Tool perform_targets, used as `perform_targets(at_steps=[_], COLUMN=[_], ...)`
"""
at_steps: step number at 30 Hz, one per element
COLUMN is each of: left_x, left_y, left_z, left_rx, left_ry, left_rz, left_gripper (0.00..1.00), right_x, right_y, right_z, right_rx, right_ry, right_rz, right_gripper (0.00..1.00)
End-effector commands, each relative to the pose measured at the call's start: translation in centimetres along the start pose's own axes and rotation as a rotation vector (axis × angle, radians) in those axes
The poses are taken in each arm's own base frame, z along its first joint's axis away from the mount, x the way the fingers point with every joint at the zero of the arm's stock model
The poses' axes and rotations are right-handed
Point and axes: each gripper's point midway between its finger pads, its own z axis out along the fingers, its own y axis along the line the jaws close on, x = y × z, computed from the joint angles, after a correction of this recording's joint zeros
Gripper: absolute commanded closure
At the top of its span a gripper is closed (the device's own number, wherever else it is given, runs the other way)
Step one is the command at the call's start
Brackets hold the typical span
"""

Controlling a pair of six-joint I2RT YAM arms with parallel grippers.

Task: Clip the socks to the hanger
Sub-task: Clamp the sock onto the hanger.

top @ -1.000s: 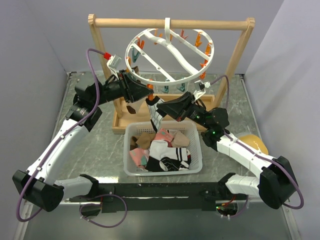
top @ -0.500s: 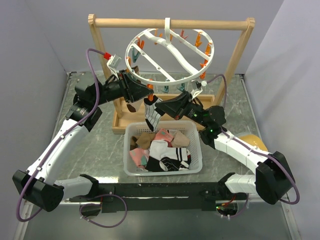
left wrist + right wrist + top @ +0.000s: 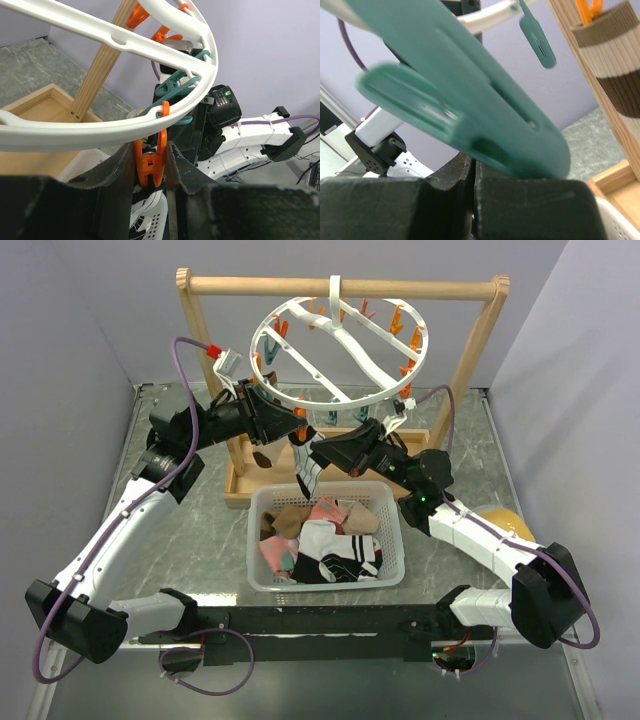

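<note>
The white ring hanger (image 3: 340,350) hangs by its hook from the wooden frame's bar, with orange and teal pegs around its rim. My left gripper (image 3: 297,426) is shut on an orange peg (image 3: 152,162) at the ring's near edge, which sits squeezed between its fingers (image 3: 117,170). My right gripper (image 3: 312,452) is just below it, shut on a black-and-white striped sock (image 3: 308,476) that dangles over the basket. In the right wrist view the jaws (image 3: 472,162) are pressed together; the sock is hidden and a blurred teal peg (image 3: 470,110) fills the frame. A brown-striped sock (image 3: 615,65) hangs from an orange peg.
A white mesh basket (image 3: 262,580) with several socks, pink, brown, white and black, stands in front of the frame. The tall wooden frame (image 3: 340,286) rests on a wooden tray base (image 3: 240,488). A yellow object (image 3: 505,525) lies under my right arm.
My right gripper has held the striped sock almost still, close to the orange peg. My left gripper has stayed on the peg.
</note>
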Motion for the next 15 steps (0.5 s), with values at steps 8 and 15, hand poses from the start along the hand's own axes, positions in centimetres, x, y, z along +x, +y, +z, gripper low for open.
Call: perform_targets(at_steps=[8, 15], left_x=[0.22, 0.05], left_y=[-1.22, -1.36], left_z=[-0.42, -0.47], left_rx=[0.042, 0.039], left_ry=[0.011, 0.009], left_rz=[0.002, 0.001], left_gripper=[0.99, 0.99], right_x=[-3.07, -3.01], right_y=[3.73, 3.41], right_z=[0.79, 0.97], right_rx=[-0.121, -0.121], right_ry=[-0.058, -0.059], right_rz=[-0.087, -0.084], right_gripper=[1.0, 1.0])
